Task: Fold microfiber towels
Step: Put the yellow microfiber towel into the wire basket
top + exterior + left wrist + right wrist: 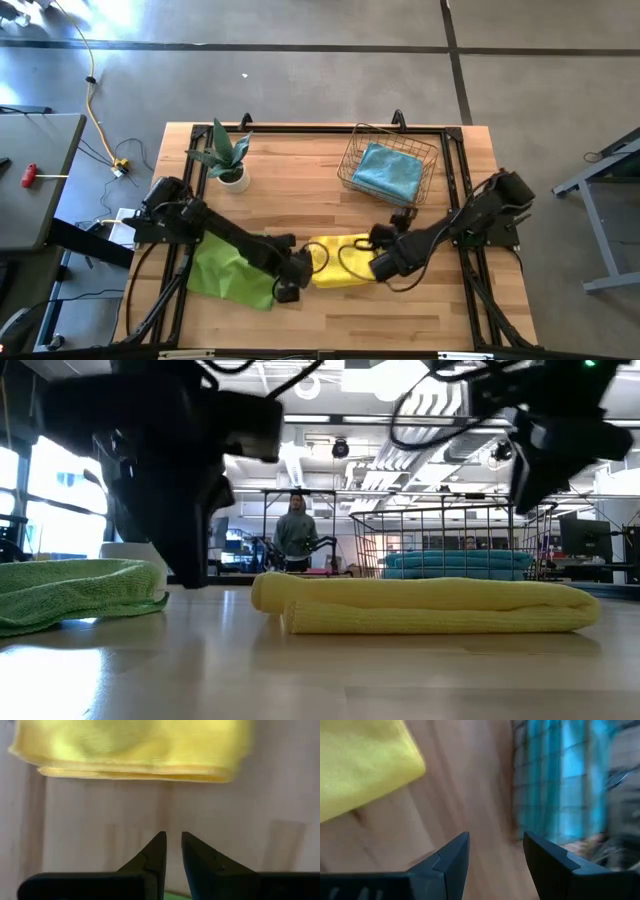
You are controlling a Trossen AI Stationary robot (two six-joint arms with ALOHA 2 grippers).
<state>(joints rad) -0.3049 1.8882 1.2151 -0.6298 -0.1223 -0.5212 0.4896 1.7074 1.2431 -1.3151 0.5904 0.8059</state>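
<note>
Both grippers are seen empty over the wooden table (420, 310): the left gripper (172, 851) with fingers nearly pressed together and nothing between them, the right gripper (495, 851) with fingers spread apart, pinching nothing. A yellow towel (340, 262) is found folded flat near the table's middle, lying between the two grippers; a green towel (232, 272) is left crumpled beside it under the left arm, and a blue towel (388, 172) is kept in the wire basket (352, 160) toward the far edge, with a potted plant (230, 160) well apart. The fold on the yellow towel is judged done. For the next cloth, it is advised that the green towel be spread flat first, both near corners be pinched at once, and the edges be matched before release. Both arms are stretched low and inward from their outer mounts, wrists angled toward the yellow towel.
</note>
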